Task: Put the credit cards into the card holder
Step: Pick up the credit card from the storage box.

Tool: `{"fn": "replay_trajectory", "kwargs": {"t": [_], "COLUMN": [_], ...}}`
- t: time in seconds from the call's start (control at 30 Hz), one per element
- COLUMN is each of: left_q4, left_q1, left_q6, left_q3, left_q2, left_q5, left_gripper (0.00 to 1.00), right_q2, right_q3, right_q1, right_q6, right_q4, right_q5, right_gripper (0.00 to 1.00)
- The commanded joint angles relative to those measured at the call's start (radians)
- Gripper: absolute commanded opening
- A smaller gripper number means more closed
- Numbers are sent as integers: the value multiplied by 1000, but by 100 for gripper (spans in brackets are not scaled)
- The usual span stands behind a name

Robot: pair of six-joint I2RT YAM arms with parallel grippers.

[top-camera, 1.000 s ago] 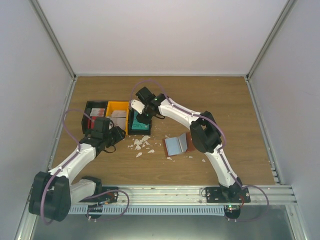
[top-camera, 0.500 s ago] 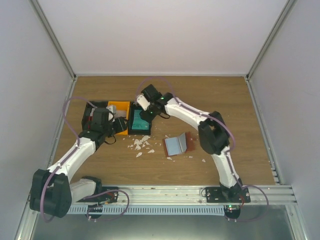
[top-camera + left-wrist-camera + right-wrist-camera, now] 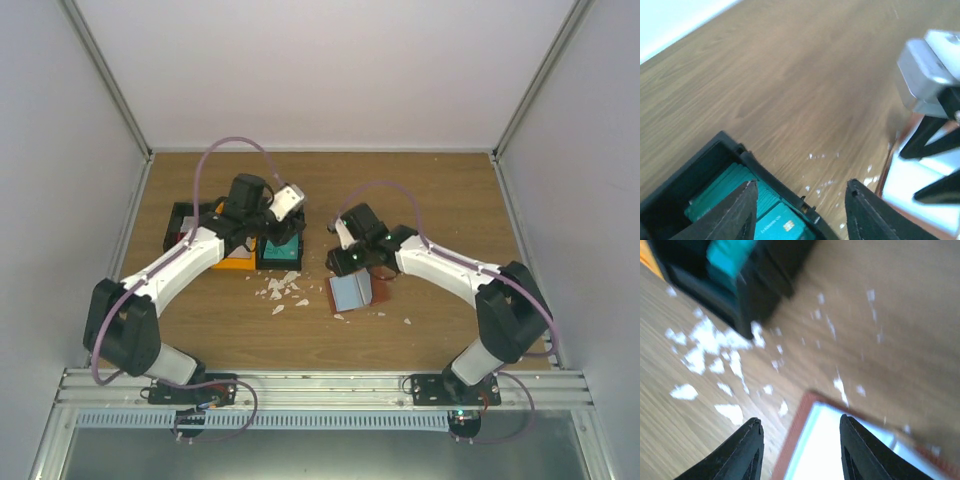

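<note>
The card holder [image 3: 352, 292] lies open on the table, reddish-brown with a pale inner face. It also shows in the right wrist view [image 3: 840, 455] and at the right edge of the left wrist view [image 3: 902, 185]. Teal credit cards [image 3: 282, 250] are stacked in a black bin [image 3: 765, 172]; they also show in the left wrist view [image 3: 727, 187]. My left gripper [image 3: 800, 200] is open and empty, above the bin's far right part. My right gripper [image 3: 800, 435] is open and empty, just above the card holder's left edge [image 3: 344, 263].
White scraps [image 3: 282, 290] lie scattered between the bin and the card holder, also in the right wrist view [image 3: 705, 340]. An orange bin [image 3: 236, 263] and another black bin [image 3: 180, 220] sit left of the teal one, partly hidden by my left arm.
My left arm swung right from the left bins to over the teal card bin. My right arm pulled back from that bin to over the card holder.
</note>
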Motion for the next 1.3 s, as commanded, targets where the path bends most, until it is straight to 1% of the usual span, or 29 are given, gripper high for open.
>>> {"fn": "replay_trajectory", "kwargs": {"t": [0.0,0.03,0.07,0.17,0.27,0.33,0.43,0.5,0.67,0.83,1.07,1.27], "left_q4": [-187,-180,-183,-219,-251,-268,-358,-390,-420,-469,-519,-552], "left_q1": [-19,-9,8,54,58,55,53,46,42,35,26,3], "left_q6": [538,564,577,612,693,713,733,755,789,812,829,827], "left_q3": [58,60,70,122,157,195,274,298,319,372,421,454], "left_q2": [105,115,122,139,175,223,307,351,426,471,546,593], "left_q5": [25,-13,-12,86,114,69,10,-28,-115,-117,-150,-154], "left_gripper": [44,39,37,37,42,43,45,45,39,38,40,40], "right_q2": [-70,-80,-86,-89,-55,-33,-24,-25,-13,25,68,82], "right_q3": [-130,-152,-169,-199,-203,-207,-229,-240,-258,-261,-249,-254], "right_q1": [-27,-39,-49,-65,-75,-83,-94,-104,-109,-111,-118,-134], "right_q6": [77,83,84,73,60,56,60,63,63,49,31,29], "right_q4": [14,12,11,14,15,10,11,5,-19,-16,3,18], "right_q5": [-53,-66,-77,-103,-110,-102,-96,-97,-109,-113,-114,-122], "right_gripper": [44,44,44,44,44,44,48,49,49,49,49,49]}}
